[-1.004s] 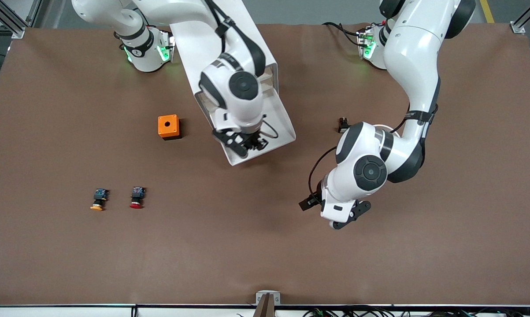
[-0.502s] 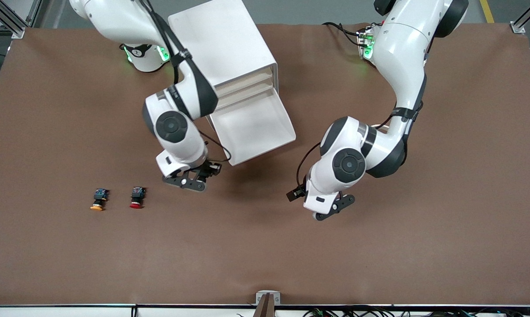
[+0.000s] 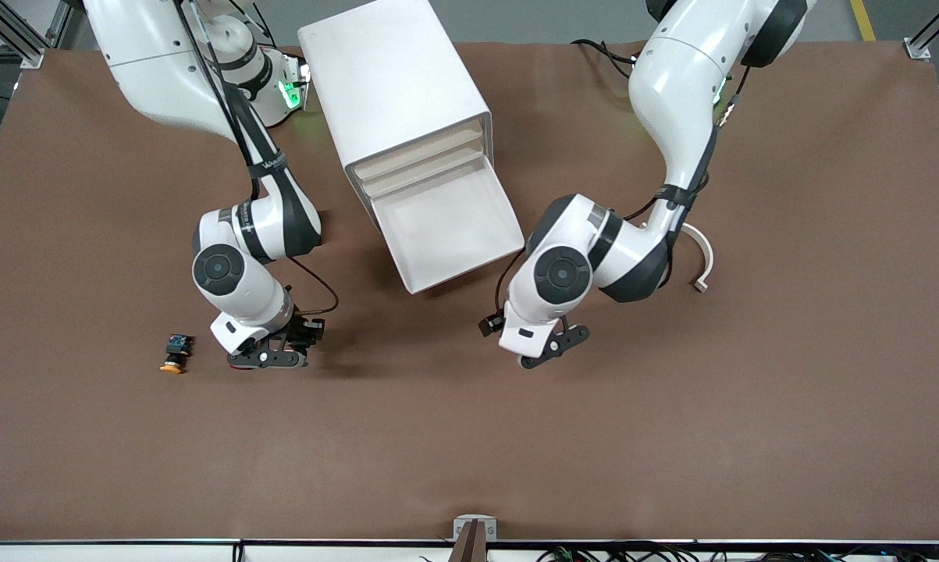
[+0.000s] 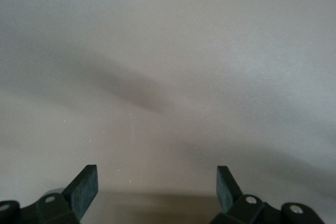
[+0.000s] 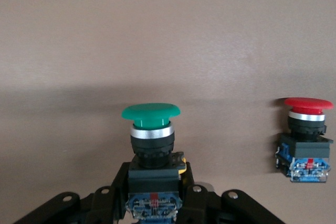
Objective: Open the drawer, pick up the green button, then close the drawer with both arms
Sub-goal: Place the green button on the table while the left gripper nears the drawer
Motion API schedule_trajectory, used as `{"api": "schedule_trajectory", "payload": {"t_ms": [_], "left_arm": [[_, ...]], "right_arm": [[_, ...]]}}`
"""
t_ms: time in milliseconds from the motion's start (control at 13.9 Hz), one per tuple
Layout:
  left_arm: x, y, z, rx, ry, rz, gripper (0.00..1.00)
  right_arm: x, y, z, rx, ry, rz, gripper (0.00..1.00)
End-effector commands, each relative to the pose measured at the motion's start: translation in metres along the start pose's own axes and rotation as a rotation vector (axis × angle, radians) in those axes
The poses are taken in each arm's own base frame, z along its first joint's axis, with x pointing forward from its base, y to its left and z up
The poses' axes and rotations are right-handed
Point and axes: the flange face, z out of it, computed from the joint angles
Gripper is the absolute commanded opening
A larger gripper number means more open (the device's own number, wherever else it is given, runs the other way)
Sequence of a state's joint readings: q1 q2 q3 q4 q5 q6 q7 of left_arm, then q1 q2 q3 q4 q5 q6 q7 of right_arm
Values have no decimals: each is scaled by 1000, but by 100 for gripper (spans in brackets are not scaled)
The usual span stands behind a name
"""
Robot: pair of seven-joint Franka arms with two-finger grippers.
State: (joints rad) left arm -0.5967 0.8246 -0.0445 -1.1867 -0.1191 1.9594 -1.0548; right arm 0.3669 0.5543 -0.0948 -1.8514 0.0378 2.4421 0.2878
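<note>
My right gripper point(image 3: 270, 355) is shut on the green-capped button point(image 5: 151, 124), gripping its black body; the gripper also shows in the right wrist view point(image 5: 155, 182). It is low over the table beside the red-capped button point(image 5: 307, 140). The front view hides the green button under the gripper. My left gripper point(image 3: 547, 351) is open and empty over bare table near the corner of the open drawer; its fingers point(image 4: 84, 187) stand wide apart. The white drawer cabinet point(image 3: 407, 101) has its bottom drawer point(image 3: 449, 226) pulled open and empty.
A yellow-capped button point(image 3: 174, 353) lies toward the right arm's end, beside the right gripper. A white curved piece point(image 3: 702, 261) lies on the brown table point(image 3: 672, 437) by the left arm's elbow.
The right arm swung from over the open drawer down to the table beside the red-capped button, carrying the green button. The left arm moved closer to the drawer.
</note>
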Motion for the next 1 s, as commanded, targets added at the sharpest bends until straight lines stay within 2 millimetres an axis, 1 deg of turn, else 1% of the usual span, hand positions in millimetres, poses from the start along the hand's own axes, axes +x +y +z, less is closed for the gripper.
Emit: {"api": "schedule_trajectory", "payload": {"t_ms": [0, 72, 215, 287, 430, 573, 645, 717, 789, 932], "left_arm": [[-20, 10, 13, 31, 42, 9, 99], [-26, 13, 16, 35, 43, 18, 99], [-42, 23, 27, 37, 82, 66, 99], [-46, 27, 31, 32, 100, 82, 99], [-60, 32, 36, 32, 103, 102, 99], [-69, 35, 41, 36, 98, 113, 99], [-75, 37, 44, 40, 95, 120, 99], [-82, 38, 48, 46, 90, 127, 99], [-90, 38, 53, 56, 84, 136, 99], [-99, 38, 61, 67, 76, 144, 99]], "right_arm": [[1, 10, 26, 3, 3, 4, 0], [-1, 11, 34, 0, -6, 5, 0], [-2, 11, 37, 2, -11, 19, 1], [-3, 11, 38, 4, -18, 24, 1], [-10, 13, 44, 1, -35, 32, 1], [-19, 14, 51, -3, -53, 31, 2], [-20, 14, 50, -4, -58, 32, 17], [-19, 15, 48, -4, -58, 32, 77], [-17, 15, 44, -3, -51, 30, 100], [-8, 17, 17, 3, -47, 28, 100]]}}
